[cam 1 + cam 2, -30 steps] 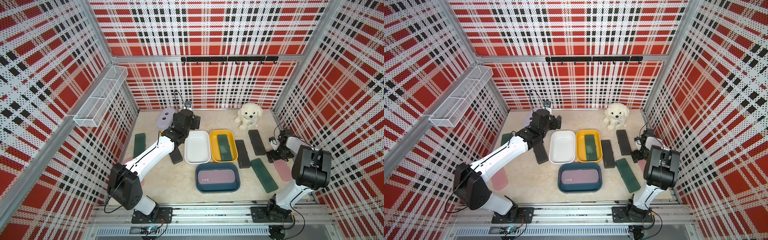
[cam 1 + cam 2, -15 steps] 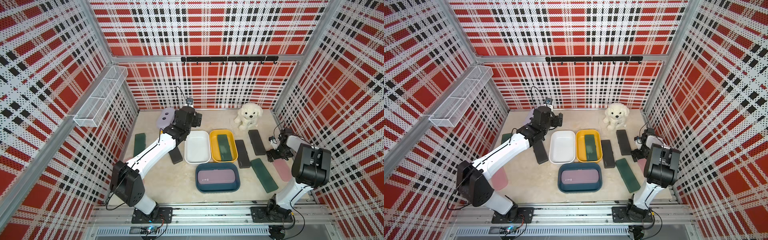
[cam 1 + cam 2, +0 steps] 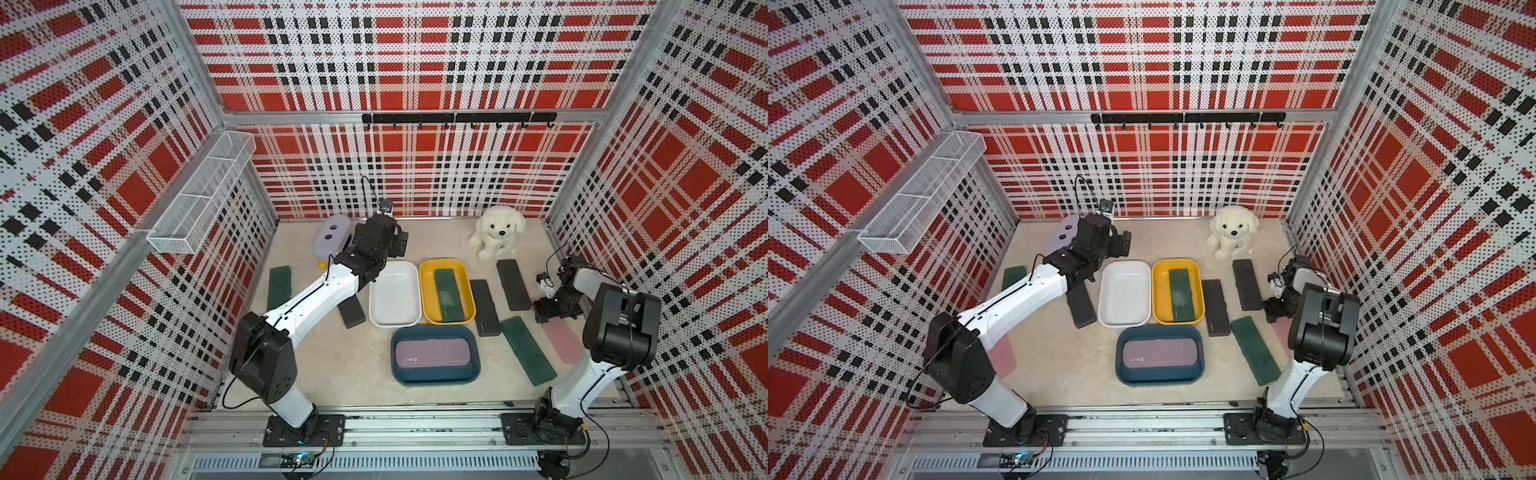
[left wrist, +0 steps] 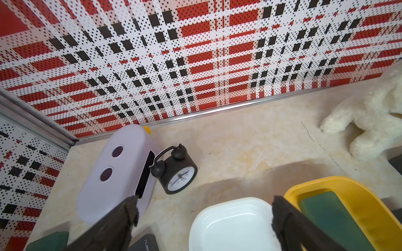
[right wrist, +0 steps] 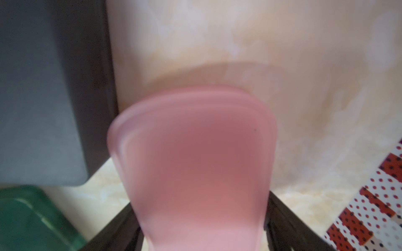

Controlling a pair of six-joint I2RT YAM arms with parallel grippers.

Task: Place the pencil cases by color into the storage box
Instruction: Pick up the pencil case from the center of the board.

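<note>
Pink pencil case (image 5: pixel 191 152) is lying at the table's (image 3: pixel 332 374) right edge, right gripper (image 5: pixel 202 206) jaws seemingly pinching its blurred sides; left gripper (image 4: pixel 204 202) is hovering wide open. Lifting level is looking wise, the grip sitting near one end

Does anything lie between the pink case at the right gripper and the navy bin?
Yes: a dark green case lies between the pink case and the navy bin. The right gripper straddles the pink case unobstructed.

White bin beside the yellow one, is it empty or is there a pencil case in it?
Empty. In both top views the white bin shows only its bare floor, and the left wrist view agrees.
</note>
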